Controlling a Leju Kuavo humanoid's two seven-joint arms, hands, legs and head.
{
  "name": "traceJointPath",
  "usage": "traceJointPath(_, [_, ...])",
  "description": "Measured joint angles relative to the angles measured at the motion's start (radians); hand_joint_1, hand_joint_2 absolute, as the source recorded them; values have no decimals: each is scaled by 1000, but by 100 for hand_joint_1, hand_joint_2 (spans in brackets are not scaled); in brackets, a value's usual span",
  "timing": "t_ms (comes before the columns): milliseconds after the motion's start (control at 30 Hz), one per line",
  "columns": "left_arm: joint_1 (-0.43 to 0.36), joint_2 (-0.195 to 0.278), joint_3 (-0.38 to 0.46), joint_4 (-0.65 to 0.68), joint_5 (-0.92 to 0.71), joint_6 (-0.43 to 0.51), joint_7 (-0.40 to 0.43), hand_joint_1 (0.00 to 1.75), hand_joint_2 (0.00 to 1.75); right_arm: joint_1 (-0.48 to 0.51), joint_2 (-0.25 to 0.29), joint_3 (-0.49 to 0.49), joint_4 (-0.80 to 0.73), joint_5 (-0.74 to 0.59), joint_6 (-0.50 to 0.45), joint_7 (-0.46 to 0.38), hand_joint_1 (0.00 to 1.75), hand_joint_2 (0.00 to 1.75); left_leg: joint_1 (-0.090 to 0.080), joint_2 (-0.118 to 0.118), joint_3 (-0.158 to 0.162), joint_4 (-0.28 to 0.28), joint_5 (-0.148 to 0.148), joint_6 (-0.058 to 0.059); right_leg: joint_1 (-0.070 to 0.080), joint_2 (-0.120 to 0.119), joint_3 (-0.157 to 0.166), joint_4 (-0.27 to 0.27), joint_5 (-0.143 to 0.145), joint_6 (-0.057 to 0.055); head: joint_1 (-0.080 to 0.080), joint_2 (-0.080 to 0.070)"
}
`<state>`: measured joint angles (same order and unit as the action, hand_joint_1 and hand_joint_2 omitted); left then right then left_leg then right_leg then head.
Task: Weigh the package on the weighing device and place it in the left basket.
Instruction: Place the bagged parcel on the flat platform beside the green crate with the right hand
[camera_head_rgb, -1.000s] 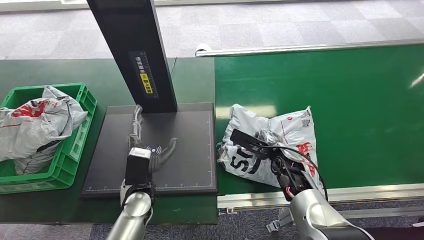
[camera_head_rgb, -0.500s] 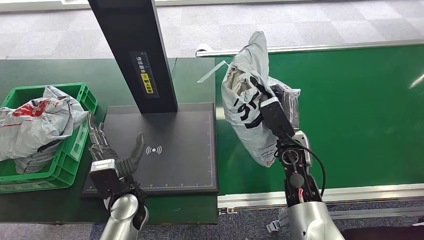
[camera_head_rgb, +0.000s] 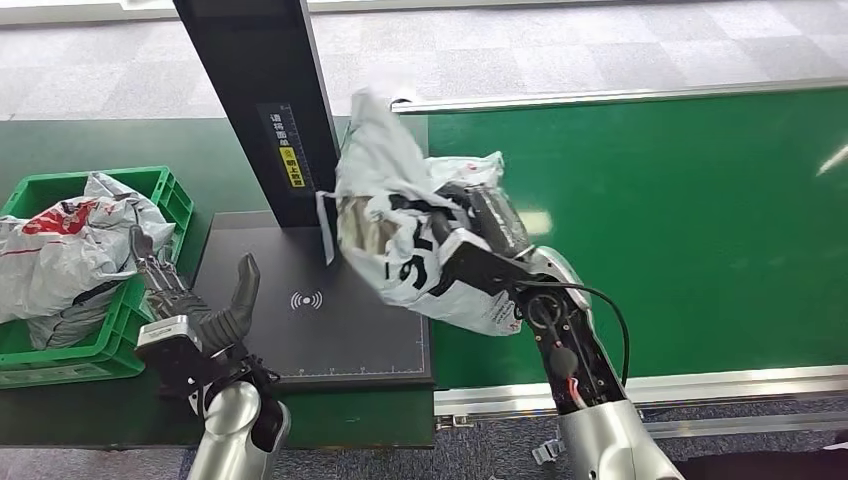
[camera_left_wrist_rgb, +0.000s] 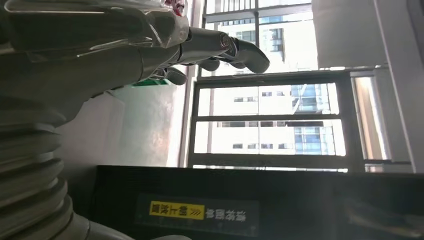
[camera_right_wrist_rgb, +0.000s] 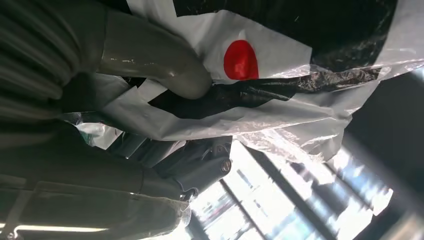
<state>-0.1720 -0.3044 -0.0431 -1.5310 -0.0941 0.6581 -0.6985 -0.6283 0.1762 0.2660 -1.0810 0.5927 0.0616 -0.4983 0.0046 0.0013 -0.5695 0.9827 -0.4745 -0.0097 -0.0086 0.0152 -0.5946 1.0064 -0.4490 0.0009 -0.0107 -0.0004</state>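
A white plastic package (camera_head_rgb: 400, 225) with black and red print hangs in the air over the right part of the black weighing plate (camera_head_rgb: 310, 330). My right hand (camera_head_rgb: 475, 240) grips it from the right; in the right wrist view the thumb presses into the package (camera_right_wrist_rgb: 260, 60). My left hand (camera_head_rgb: 195, 305) stands open and upright over the plate's left front corner, fingers spread, holding nothing; its fingers (camera_left_wrist_rgb: 220, 47) point to the right in the left wrist view. The green left basket (camera_head_rgb: 150, 300) sits left of the plate.
The basket holds other white and grey packages (camera_head_rgb: 70, 250). A black post (camera_head_rgb: 265, 100) with a yellow label rises from the back of the plate. The green conveyor belt (camera_head_rgb: 690, 220) lies to the right, with a metal rail along its front.
My right hand has carried the package leftward from above the belt to above the plate. My left hand has shifted a little further left and forward.
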Motion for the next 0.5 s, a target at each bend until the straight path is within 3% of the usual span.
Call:
traceJointPath(200, [-2,-13,33,-42,12,0,0,0,175,-104,17,175,110,118,53,20,175,175,0,-5,-1,0,1,1,0,-4,1,0,0,0,0,0])
traceJointPath(500, [-17,-18,68,-67,60,0,0,0,175,-244,100,409,305,226,122,43,175,175,0,-4,-1,0,1,0,0,-3,0,0,-1,0,0,0])
